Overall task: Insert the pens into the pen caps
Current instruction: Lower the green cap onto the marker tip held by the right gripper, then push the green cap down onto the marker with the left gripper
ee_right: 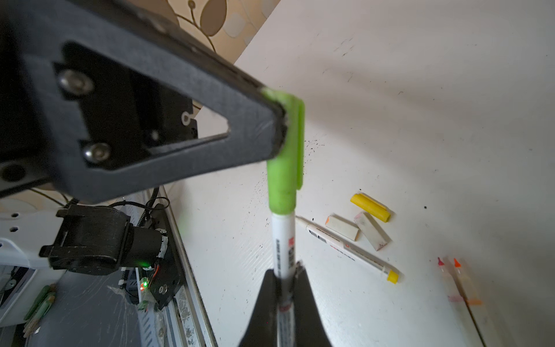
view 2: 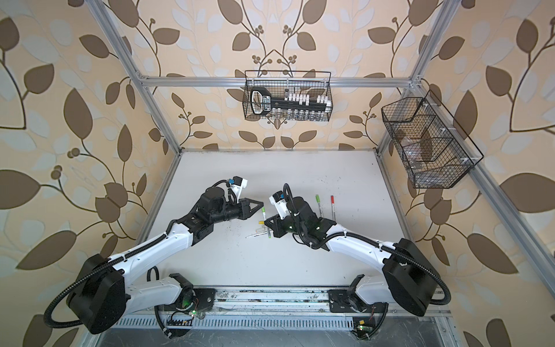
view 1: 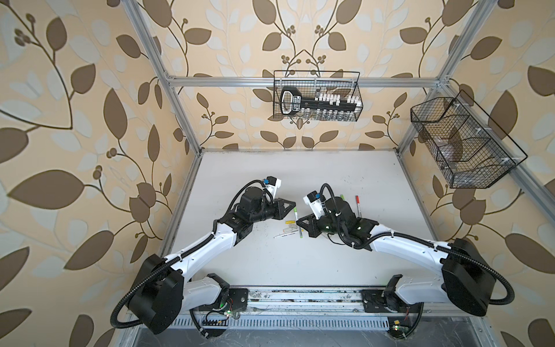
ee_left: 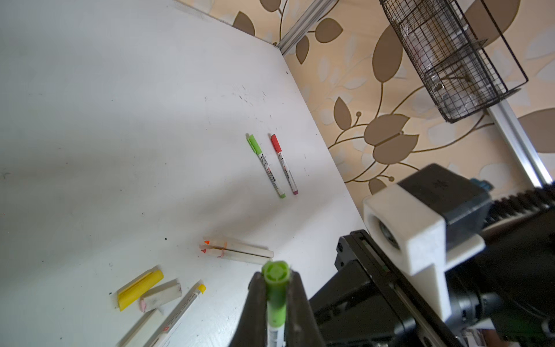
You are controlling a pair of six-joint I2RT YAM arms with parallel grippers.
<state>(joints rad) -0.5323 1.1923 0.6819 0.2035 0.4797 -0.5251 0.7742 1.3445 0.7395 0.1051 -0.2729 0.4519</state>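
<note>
A pen with a white barrel (ee_right: pixel 283 240) hangs above the table between both grippers. Its green cap (ee_right: pixel 283 150) sits over the barrel's end. My left gripper (ee_left: pixel 274 276) is shut on that green cap (ee_left: pixel 275 288). My right gripper (ee_right: pixel 285 270) is shut on the barrel, lower down. In both top views the two grippers (view 1: pixel 292 207) (view 2: pixel 265 223) meet at mid-table. A yellow cap (ee_right: pixel 371 207), two whitish caps (ee_right: pixel 342 227) and an uncapped pen with a yellow end (ee_right: pixel 348 249) lie below them. Two translucent pointed pens (ee_left: pixel 240 249) lie close by.
A green-capped pen (ee_left: pixel 265 165) and a red-capped pen (ee_left: pixel 283 163) lie side by side toward the table's right edge. One wire basket (view 1: pixel 316 96) hangs on the back wall and another (view 1: pixel 462 141) on the right wall. Metal frame posts stand at the table's corners.
</note>
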